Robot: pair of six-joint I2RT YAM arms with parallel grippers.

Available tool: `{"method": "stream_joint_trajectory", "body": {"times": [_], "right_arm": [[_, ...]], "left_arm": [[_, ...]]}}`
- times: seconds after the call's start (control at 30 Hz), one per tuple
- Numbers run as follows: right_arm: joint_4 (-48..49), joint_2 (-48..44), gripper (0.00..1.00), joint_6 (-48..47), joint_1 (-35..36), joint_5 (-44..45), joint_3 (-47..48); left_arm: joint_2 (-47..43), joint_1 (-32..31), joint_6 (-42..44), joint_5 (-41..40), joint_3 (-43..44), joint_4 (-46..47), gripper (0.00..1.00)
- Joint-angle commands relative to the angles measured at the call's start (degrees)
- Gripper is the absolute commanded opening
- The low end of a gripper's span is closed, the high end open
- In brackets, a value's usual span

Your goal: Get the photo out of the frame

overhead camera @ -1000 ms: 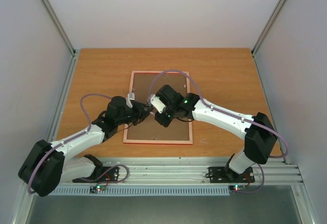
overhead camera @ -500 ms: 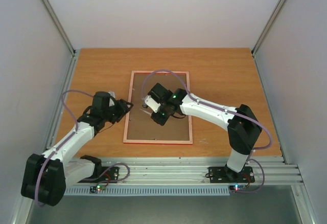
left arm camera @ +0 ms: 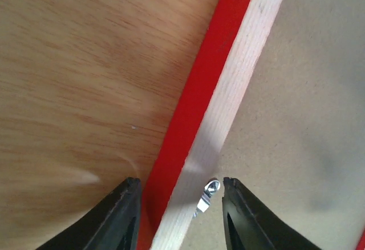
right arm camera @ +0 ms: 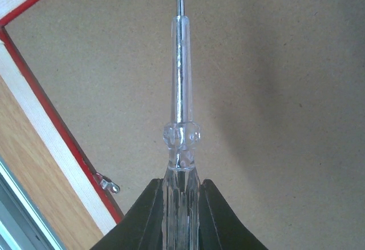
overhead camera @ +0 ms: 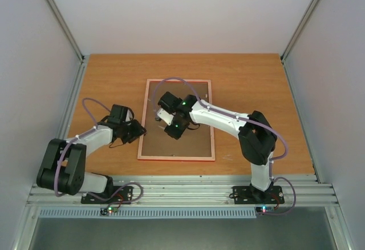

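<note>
Left arm (overhead camera: 94, 136) pulled back; one frame (overhead camera: 177, 158) (back up), one screwdriver (right arm camera: 181, 90)

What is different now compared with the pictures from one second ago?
The left hand drew back to the left, from the middle of the backing board to the left edge of the frame, where it stands open. The right hand came down a little over the board, shut on the clear screwdriver. The frame lies face down in the same place.
</note>
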Motion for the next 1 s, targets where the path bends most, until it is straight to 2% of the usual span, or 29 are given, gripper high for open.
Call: {"method": "stream_joint_trajectory", "body": {"times": [0.0,0.17,0.3,0.97], "right_arm": [[-3.91,1.84,0.01,1.04,0.81,-0.71,2.48],[-5.33,3.67,0.01,0.91,1.55,-1.36,3.45],[-6.48,5.00,0.01,0.61,1.97,-1.21,3.92],[-9.35,12.03,0.01,-0.13,2.86,-0.14,9.02]], "left_arm": [[2.88,0.30,1.61,3.39,0.51,4.75,0.38],[4.41,0.21,-0.18,6.87,-2.12,9.47,0.25],[3.73,-0.04,-2.04,8.83,-4.75,11.92,0.21],[5.54,-0.17,-1.42,9.02,-7.15,13.47,0.18]]}}
